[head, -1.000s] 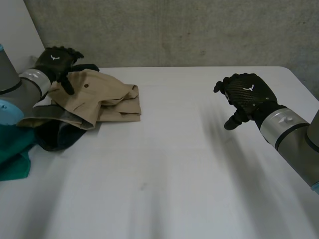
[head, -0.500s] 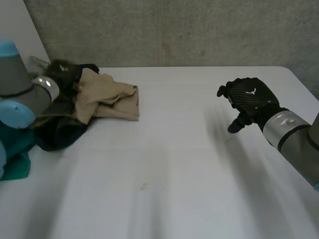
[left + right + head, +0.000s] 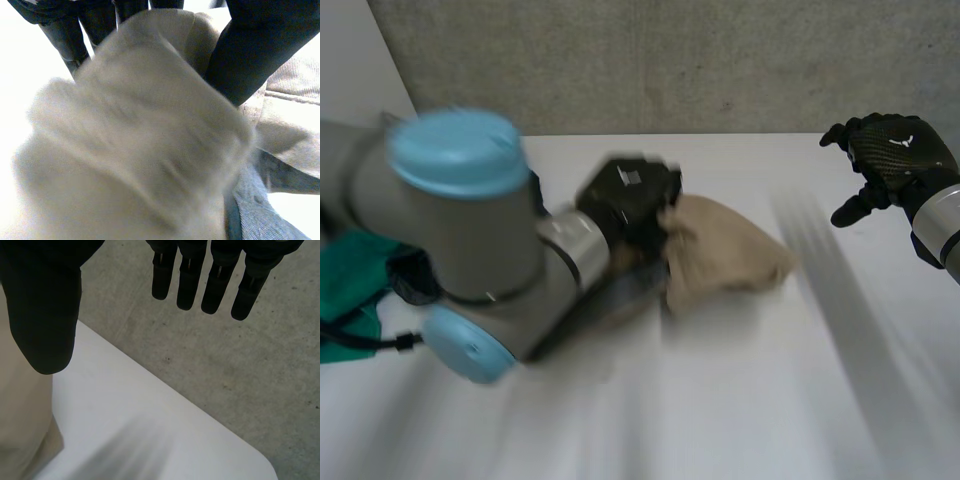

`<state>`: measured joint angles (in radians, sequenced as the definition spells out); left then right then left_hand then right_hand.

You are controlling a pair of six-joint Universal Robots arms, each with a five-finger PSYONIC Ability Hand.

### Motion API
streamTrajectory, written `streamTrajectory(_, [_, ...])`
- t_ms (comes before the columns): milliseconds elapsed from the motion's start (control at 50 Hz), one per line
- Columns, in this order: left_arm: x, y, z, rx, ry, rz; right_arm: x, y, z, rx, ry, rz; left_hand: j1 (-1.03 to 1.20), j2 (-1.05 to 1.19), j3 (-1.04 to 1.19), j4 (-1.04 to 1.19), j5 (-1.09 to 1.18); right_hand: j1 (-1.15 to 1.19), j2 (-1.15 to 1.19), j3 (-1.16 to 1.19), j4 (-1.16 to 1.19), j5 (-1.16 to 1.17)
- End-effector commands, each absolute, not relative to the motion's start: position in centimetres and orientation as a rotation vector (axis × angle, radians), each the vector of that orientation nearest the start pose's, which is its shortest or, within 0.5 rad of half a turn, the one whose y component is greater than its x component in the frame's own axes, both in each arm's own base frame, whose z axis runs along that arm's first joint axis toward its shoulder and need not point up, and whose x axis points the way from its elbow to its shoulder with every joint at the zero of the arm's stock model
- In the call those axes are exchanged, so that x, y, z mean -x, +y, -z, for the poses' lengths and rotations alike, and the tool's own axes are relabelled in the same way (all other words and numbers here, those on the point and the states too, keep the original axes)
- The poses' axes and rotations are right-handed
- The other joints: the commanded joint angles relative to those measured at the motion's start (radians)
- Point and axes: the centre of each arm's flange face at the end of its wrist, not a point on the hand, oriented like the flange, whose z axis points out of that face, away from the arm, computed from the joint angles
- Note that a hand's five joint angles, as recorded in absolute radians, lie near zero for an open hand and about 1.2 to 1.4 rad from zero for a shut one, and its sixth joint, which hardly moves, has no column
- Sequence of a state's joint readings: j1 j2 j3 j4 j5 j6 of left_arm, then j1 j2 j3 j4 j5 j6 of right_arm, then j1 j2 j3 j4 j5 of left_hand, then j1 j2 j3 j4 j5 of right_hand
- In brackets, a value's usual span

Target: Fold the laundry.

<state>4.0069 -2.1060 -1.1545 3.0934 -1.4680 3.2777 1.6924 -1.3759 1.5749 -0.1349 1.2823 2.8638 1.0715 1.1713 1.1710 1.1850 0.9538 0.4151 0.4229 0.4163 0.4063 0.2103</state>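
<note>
My left hand (image 3: 625,200) is shut on a beige garment (image 3: 720,260) near the middle of the white table (image 3: 740,400). In the left wrist view its fingers and thumb (image 3: 255,50) curl round a bunched fold of the beige cloth (image 3: 140,135), and a grey-blue inner layer (image 3: 260,215) hangs beside it. The left arm (image 3: 460,220) reaches across the table in front of the camera. My right hand (image 3: 895,155) hovers open above the table's far right, apart from the cloth. Its straight fingers (image 3: 215,285) hold nothing, with an edge of the beige garment (image 3: 20,420) below the thumb.
A green cloth (image 3: 355,275) and a dark garment (image 3: 412,282) lie at the table's left edge behind the left arm. A concrete wall (image 3: 670,60) runs along the table's far side. The table's rounded far corner (image 3: 250,460) lies under the right hand.
My left hand closed on the beige garment at the far left and swept it right toward the table's middle. The right hand rose and moved toward the far right.
</note>
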Motion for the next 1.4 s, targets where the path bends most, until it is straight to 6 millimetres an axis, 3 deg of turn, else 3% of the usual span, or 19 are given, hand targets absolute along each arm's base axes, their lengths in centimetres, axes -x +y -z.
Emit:
streamTrajectory(20, [37.4,-19.4,-22.0,-1.384,2.658,1.946,-19.9,-31.8,-24.9,0.755,2.124,2.049,-0.692,-0.791,-0.791,-0.805,-0.748,-0.055,-0.063,-0.057,-0.047,-0.025])
streamTrajectory(40, [37.3,-19.4,-22.8,-1.383,2.651,1.982,-19.9,-31.7,-24.9,0.762,2.126,2.047,-0.874,-0.974,-0.973,-0.987,-0.931,-0.082,-0.09,-0.083,-0.073,-0.051])
streamTrajectory(80, [36.4,-20.2,-25.5,-1.325,2.609,2.115,-20.2,-31.4,-24.9,0.783,2.13,2.033,-0.897,-0.997,-0.996,-1.01,-0.954,-0.164,-0.172,-0.165,-0.155,-0.133])
streamTrajectory(160, [34.9,-21.9,-28.6,-1.212,2.521,2.317,-21.0,-30.0,-24.8,0.84,2.154,1.961,-0.897,-0.997,-0.996,-1.01,-0.954,-0.234,-0.242,-0.235,-0.225,-0.204])
streamTrajectory(240, [34.0,-23.9,-29.0,-1.204,2.474,2.365,-21.7,-28.0,-25.0,0.885,2.194,1.855,-0.897,-0.997,-0.996,-1.01,-0.954,-0.241,-0.248,-0.242,-0.232,-0.21])
streamTrajectory(440, [32.4,-30.5,-22.4,-1.332,2.49,2.005,-24.0,-21.0,-22.2,0.951,2.256,1.472,-0.897,-0.997,-0.996,-1.01,-0.954,-0.241,-0.248,-0.242,-0.232,-0.21])
streamTrajectory(560, [33.4,-33.4,-18.8,-1.481,2.41,1.929,-26.2,-16.6,-19.4,1.011,2.113,1.517,-0.897,-0.997,-0.996,-1.01,-0.954,-0.241,-0.248,-0.242,-0.232,-0.21])
streamTrajectory(620, [34.1,-33.9,-17.4,-1.541,2.394,1.933,-26.6,-16.3,-18.1,1.002,2.113,1.564,-0.897,-0.997,-0.996,-1.01,-0.954,-0.229,-0.237,-0.23,-0.22,-0.199])
streamTrajectory(780, [35.3,-34.4,-13.3,-1.695,2.344,1.864,-27.2,-17.2,-15.2,0.952,2.217,1.692,-0.832,-0.932,-0.932,-0.946,-0.889,0.088,0.08,0.086,0.097,0.118])
streamTrajectory(840, [35.6,-34.8,-13.0,-1.702,2.278,1.858,-27.4,-17.6,-14.6,0.991,2.233,1.684,-0.17,-0.27,-0.27,-0.284,-0.227,0.615,0.607,0.614,0.624,0.645])
streamTrajectory(860, [35.6,-35.0,-13.7,-1.674,2.243,1.866,-27.6,-17.8,-14.6,1.007,2.223,1.688,0.259,0.159,0.16,0.146,0.202,0.855,0.847,0.854,0.864,0.885])
streamTrajectory(880, [35.5,-35.1,-14.3,-1.649,2.227,1.877,-27.6,-17.9,-14.8,1.011,2.215,1.695,0.324,0.224,0.225,0.211,0.267,0.98,0.972,0.979,0.989,1.01])
streamTrajectory(960, [35.2,-34.6,-18.7,-1.457,2.224,1.957,-27.7,-20.0,-16.9,0.97,2.15,1.815,0.325,0.225,0.225,0.211,0.268,0.981,0.973,0.98,0.99,1.011])
streamTrajectory(1040, [35.0,-30.9,-24.8,-1.332,2.243,2.098,-28.4,-24.0,-21.5,0.945,1.997,2.024,0.325,0.225,0.225,0.211,0.268,0.981,0.973,0.98,0.99,1.011])
streamTrajectory(1120, [34.0,-27.2,-28.3,-1.271,2.225,2.181,-29.5,-27.8,-25.4,0.978,1.837,2.22,0.325,0.225,0.225,0.211,0.268,0.981,0.973,0.98,0.99,1.011])
streamTrajectory(1180, [32.8,-24.8,-29.7,-1.162,2.211,2.227,-30.1,-30.9,-26.5,1.025,1.765,2.326,0.325,0.225,0.225,0.211,0.268,0.981,0.973,0.98,0.99,1.011])
streamTrajectory(1260, [32.7,-21.7,-28.9,-1.048,2.266,2.292,-31.1,-34.0,-25.8,1.12,1.67,2.355,0.325,0.225,0.225,0.211,0.268,0.981,0.973,0.98,0.99,1.011])
streamTrajectory(1380, [36.4,-18.5,-23.9,-1.115,2.41,2.339,-33.7,-35.6,-20.0,1.316,1.492,2.23,0.305,0.205,0.205,0.191,0.248,0.981,0.973,0.98,0.99,1.011])
streamTrajectory(1400, [37.1,-18.5,-22.5,-1.13,2.446,2.303,-33.8,-36.2,-18.9,1.328,1.484,2.256,0.069,-0.031,-0.03,-0.044,0.012,0.926,0.918,0.924,0.934,0.956])
